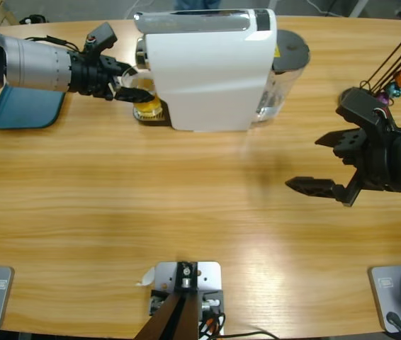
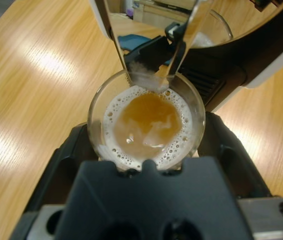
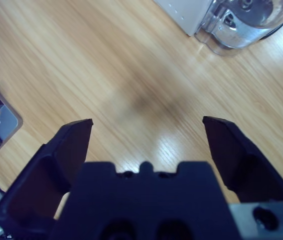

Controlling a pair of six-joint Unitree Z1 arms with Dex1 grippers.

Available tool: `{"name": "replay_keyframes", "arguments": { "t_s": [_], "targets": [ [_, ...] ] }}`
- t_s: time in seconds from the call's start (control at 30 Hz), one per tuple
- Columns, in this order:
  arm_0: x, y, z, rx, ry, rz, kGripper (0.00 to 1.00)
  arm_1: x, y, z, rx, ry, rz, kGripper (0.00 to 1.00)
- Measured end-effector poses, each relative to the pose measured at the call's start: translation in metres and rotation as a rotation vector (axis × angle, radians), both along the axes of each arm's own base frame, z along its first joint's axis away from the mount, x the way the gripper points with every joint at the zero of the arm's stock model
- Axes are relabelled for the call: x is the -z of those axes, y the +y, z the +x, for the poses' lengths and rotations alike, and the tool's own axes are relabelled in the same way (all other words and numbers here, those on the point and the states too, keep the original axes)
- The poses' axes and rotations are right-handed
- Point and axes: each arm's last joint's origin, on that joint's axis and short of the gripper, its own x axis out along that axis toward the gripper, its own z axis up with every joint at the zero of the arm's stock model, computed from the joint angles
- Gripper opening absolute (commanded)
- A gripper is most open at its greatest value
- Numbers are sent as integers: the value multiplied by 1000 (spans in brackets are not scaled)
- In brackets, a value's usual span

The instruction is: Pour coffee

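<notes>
While my left tool (image 1: 135, 91) grips the upright glass (image 2: 146, 122) under the coffee machine (image 1: 211, 67), coffee (image 2: 146, 122) sits level between its jaws; my right tool (image 1: 324, 163) hangs open.

Bright, even overhead light. Pale glare streaks lie on the counter (image 1: 207, 212) in front of the white coffee machine (image 1: 211, 71), which casts a soft shadow there. In both wrist views the near black gripper bodies are blurred.

Golden-amber coffee (image 2: 149, 120) sits shallow in a clear glass (image 2: 146, 122), ringed by pale foam, upright under the white machine's (image 1: 211, 67) spout near the surface's far edge.
</notes>
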Motion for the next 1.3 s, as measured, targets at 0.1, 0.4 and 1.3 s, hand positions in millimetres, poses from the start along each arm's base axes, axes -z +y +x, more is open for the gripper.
{"name": "replay_keyframes", "arguments": {
  "t_s": [0.1, 0.4, 1.3],
  "targets": [
    [0, 0, 0, -4, -2, 4, 0, 0, 0, 0, 0, 0, 0, 982],
    [-1, 4, -1, -19, -7, 10, 0, 0, 0, 0, -1, 0, -1, 982],
    [-31, 73, -24, -237, -45, 41, 0, 0, 0, 0, -4, -1, -2, 977]
  ]
}}
